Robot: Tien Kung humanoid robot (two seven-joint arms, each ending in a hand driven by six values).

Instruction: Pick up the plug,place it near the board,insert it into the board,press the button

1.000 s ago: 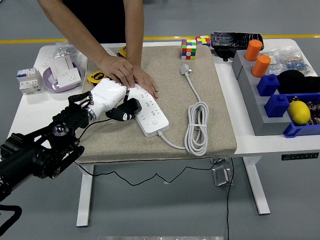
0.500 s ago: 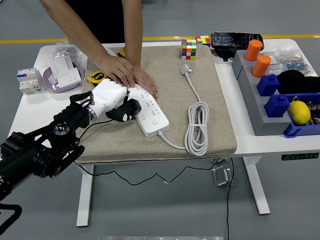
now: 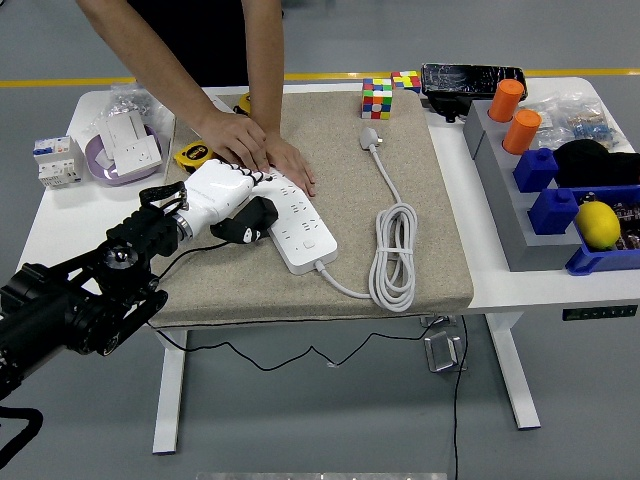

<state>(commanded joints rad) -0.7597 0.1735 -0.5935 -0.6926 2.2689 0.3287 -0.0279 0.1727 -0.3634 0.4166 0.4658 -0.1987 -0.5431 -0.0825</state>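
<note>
At the board's (image 3: 293, 218) left edge I am closing my left robot hand (image 3: 222, 198) around the black plug (image 3: 250, 221), and I am judging it best to square its prongs over a socket before pressing down.

White board (image 3: 298, 225), black plug (image 3: 247, 221), white left hand (image 3: 215, 192), beige mat (image 3: 420, 200), white bench (image 3: 470, 270), multicolour cubes (image 3: 378, 98).

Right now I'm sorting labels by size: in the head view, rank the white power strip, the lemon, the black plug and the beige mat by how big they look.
1. beige mat, by far the largest.
2. white power strip.
3 and 4. black plug and lemon: they look alike, and the left hand hides part of the plug, so I won't rank them.
</note>
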